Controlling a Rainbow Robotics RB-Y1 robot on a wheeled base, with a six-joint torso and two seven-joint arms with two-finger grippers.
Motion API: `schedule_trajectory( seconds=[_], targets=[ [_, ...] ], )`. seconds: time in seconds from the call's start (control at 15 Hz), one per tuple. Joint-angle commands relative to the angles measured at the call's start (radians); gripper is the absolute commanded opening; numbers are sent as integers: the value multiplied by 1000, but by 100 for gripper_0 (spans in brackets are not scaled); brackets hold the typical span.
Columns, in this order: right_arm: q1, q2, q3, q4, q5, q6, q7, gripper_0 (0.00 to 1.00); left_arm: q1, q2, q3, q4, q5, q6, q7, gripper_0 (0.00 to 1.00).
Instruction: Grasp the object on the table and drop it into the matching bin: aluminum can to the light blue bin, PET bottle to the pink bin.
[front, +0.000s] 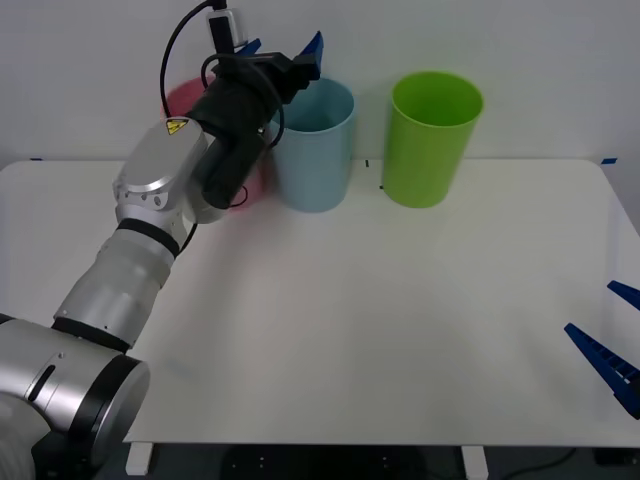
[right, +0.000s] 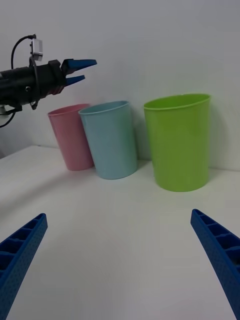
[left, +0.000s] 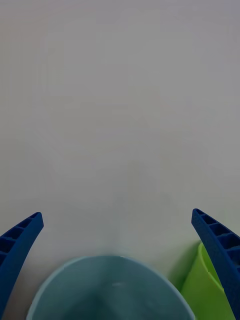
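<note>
While the left arm reaches out across the white table (front: 400, 330), its left gripper (front: 285, 48) hangs high above the open mouth of the light blue bin (front: 315, 145), its two blue ribbed fingers (left: 20, 245) spread wide apart with nothing between them. From the right wrist view that same gripper (right: 79, 71) shows up in the air above the pink bin and the blue one, pointing out sideways. Three tall plastic bins stand in a row along the far edge of the table, against a plain pale wall: the pink bin (front: 185, 98) on the left, mostly hidden behind the arm's silver and black joints, the light blue bin just beside it and possibly touching it, and a green bin (front: 433, 138) a little way off to the right. Looking down from the left wrist, the blue bin's rim (left: 107, 260) and its interior (left: 110, 295) sit directly below the fingers, but the bottom of the bin is cut off there, so I cannot tell whether the aluminum can lies inside. The right gripper (front: 620, 335) hovers above the table's right edge, well apart from the bins, its blue fingers (right: 220, 255) also held wide apart and empty.
</note>
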Motion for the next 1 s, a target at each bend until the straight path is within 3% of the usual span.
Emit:
schedule_trajectory(
  seconds=[0.07,0.6,1.0],
  targets=[
    [0,0,0,0,0,0,0,100,78,28,0,-93,16,-17,-2,100],
    [0,0,0,0,0,0,0,100,319,128,0,-352,82,-83,-12,100],
    [0,0,0,0,0,0,0,100,532,265,1,-544,197,-137,-74,100]
  ],
)
